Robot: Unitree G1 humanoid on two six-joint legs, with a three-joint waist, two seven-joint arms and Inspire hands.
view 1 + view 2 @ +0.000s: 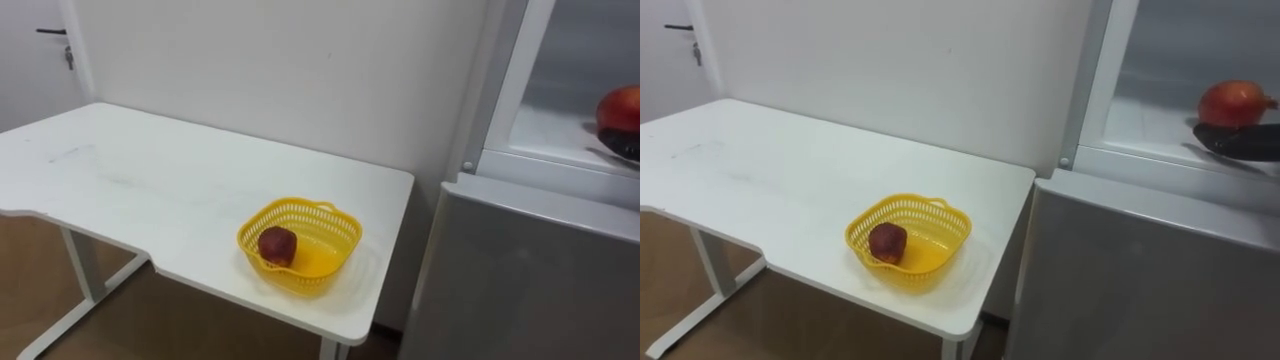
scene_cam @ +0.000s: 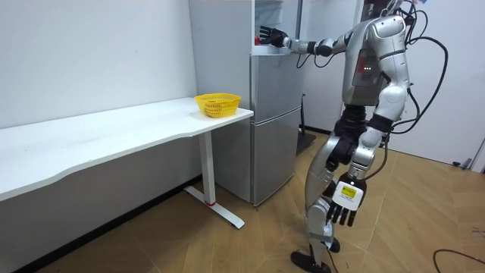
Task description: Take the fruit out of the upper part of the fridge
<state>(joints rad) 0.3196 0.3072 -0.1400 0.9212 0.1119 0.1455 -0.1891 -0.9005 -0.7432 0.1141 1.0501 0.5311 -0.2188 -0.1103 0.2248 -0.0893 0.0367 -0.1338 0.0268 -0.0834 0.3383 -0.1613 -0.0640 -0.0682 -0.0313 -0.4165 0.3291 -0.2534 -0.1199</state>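
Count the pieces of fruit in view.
2. One dark red fruit lies in the yellow basket on the table; one red fruit sits on the upper fridge shelf. More may be hidden inside the fridge.

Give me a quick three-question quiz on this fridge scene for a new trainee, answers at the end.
1. True or false: the yellow basket on the white table holds a dark red fruit.
2. Where does the right hand reach? A) into the basket B) into the upper fridge, by the red fruit on its shelf C) under the table
3. Fill in: the left hand hangs by the robot's leg, fingers relaxed, holding ____.

Key: 1 true; 2 B; 3 nothing.
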